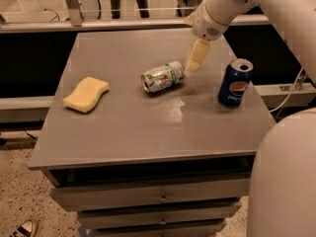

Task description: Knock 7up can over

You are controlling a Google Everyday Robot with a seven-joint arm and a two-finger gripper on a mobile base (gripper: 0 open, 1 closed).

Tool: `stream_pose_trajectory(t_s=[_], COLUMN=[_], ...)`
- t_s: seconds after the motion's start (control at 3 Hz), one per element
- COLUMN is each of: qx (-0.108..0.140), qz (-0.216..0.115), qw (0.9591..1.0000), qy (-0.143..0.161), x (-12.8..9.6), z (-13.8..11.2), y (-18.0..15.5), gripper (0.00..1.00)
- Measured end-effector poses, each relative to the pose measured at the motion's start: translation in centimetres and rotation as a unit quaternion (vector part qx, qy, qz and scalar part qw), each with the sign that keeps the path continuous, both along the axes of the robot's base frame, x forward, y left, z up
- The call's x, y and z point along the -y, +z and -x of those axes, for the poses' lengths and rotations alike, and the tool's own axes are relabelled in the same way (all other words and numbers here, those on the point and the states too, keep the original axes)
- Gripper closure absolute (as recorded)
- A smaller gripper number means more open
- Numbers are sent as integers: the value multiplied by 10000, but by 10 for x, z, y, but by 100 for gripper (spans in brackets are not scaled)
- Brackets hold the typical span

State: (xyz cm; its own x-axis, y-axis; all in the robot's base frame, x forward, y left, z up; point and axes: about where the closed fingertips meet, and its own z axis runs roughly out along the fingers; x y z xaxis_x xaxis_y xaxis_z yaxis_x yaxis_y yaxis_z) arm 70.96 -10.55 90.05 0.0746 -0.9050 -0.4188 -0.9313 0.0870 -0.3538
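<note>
Grey cabinet top (pixel 123 127), drawers under it. Left: yellow sponge (pixel 86 94), lying flat. Centre: 7up can (pixel 163 76) on its side, silver top turned toward the front left. Just right of it hangs the gripper (pixel 193 38), fingers spread and holding nothing — the lower finger (pixel 196 58) ends just beside the can's far end. Far right — Pepsi can (pixel 235 83), upright.

The 7up can (pixel 163 76) is lying on its side near the middle of the grey table (pixel 123 127). The gripper (pixel 197 55) is hanging just right of it, toward the upper middle. A Pepsi can (pixel 235 83) is standing upright at right, and a yellow sponge (pixel 86 94) is lying at left.
</note>
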Motion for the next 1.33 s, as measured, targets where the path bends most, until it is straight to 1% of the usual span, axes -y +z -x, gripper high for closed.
stream_pose_trajectory(t_s=[0.33, 0.67, 1.0, 1.33], qx=[434, 858, 1301, 1547], qz=[-283, -536, -1128, -1234], qw=[9967, 9882, 9706, 9635], qy=[-623, -1154, -1682, -1803], x=[32, 63, 97, 104], z=[-33, -62, -77, -86], y=[17, 29, 44, 52], gripper=[0, 0, 0, 0])
